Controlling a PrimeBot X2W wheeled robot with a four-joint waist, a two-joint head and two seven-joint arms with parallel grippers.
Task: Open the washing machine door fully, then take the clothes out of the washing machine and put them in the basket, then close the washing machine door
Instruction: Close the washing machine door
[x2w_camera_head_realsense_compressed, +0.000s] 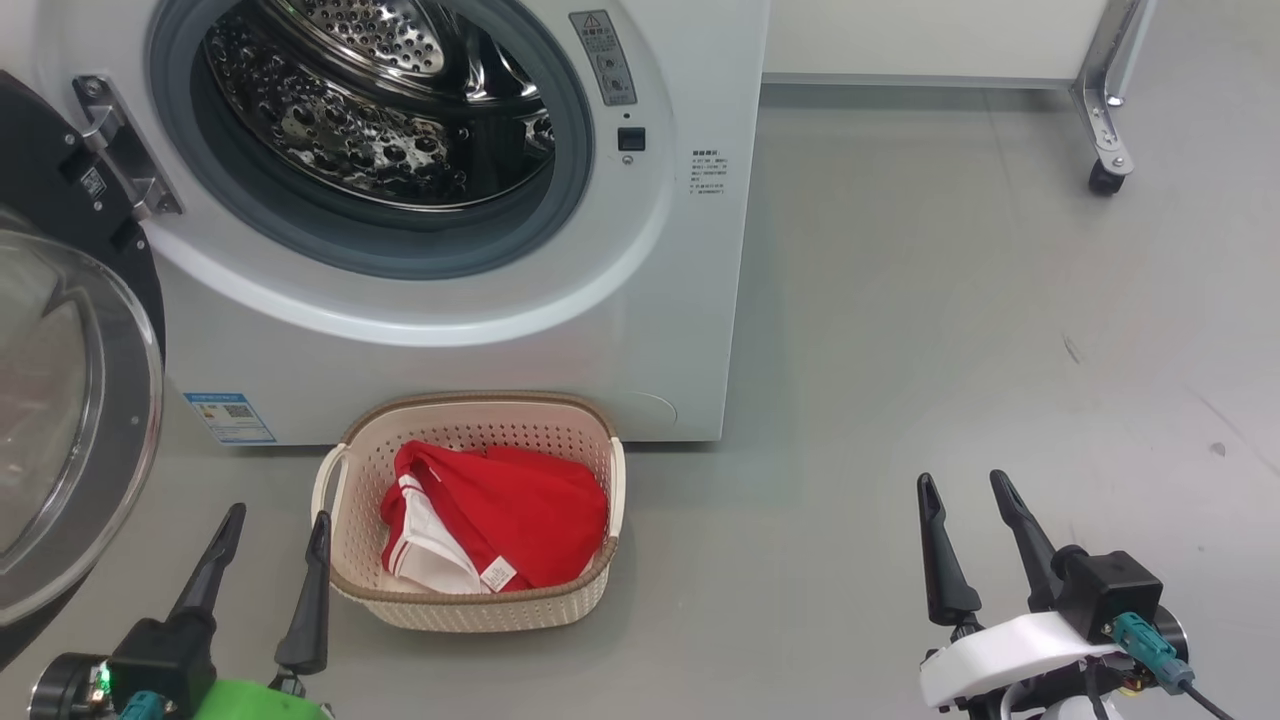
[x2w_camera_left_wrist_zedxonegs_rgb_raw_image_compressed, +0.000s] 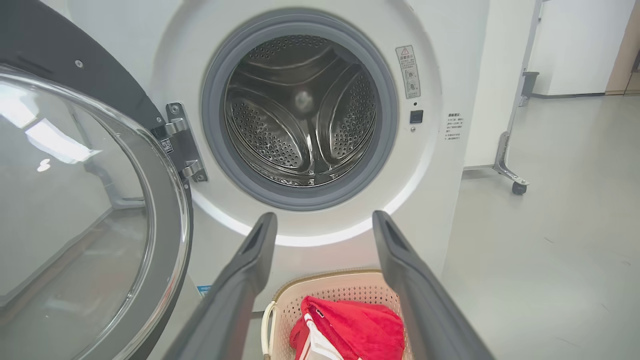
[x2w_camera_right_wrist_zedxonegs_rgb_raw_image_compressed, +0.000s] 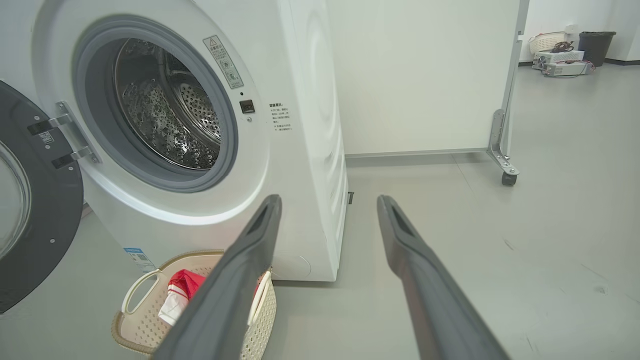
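The white washing machine (x2w_camera_head_realsense_compressed: 640, 330) stands ahead with its steel drum (x2w_camera_left_wrist_zedxonegs_rgb_raw_image_compressed: 300, 115) bare inside. Its washing machine door (x2w_camera_head_realsense_compressed: 60, 420), black-rimmed with a clear glass bowl, hangs swung wide open at the left. On the floor in front sits the cream basket (x2w_camera_head_realsense_compressed: 470, 605) holding the red and white clothes (x2w_camera_head_realsense_compressed: 500, 520). My left gripper (x2w_camera_head_realsense_compressed: 275, 520) is open just left of the basket, nothing between its fingers. My right gripper (x2w_camera_head_realsense_compressed: 965, 485) is open over bare floor, well right of the basket. The basket (x2w_camera_right_wrist_zedxonegs_rgb_raw_image_compressed: 142, 325) and clothes (x2w_camera_left_wrist_zedxonegs_rgb_raw_image_compressed: 350, 327) also show in the wrist views.
A white panel on a metal leg with a caster (x2w_camera_head_realsense_compressed: 1105, 178) stands at the back right. Grey floor (x2w_camera_head_realsense_compressed: 950, 330) stretches to the right of the machine. Far off in the right wrist view sit a dark bin (x2w_camera_right_wrist_zedxonegs_rgb_raw_image_compressed: 596, 47) and a pale basket (x2w_camera_right_wrist_zedxonegs_rgb_raw_image_compressed: 547, 41).
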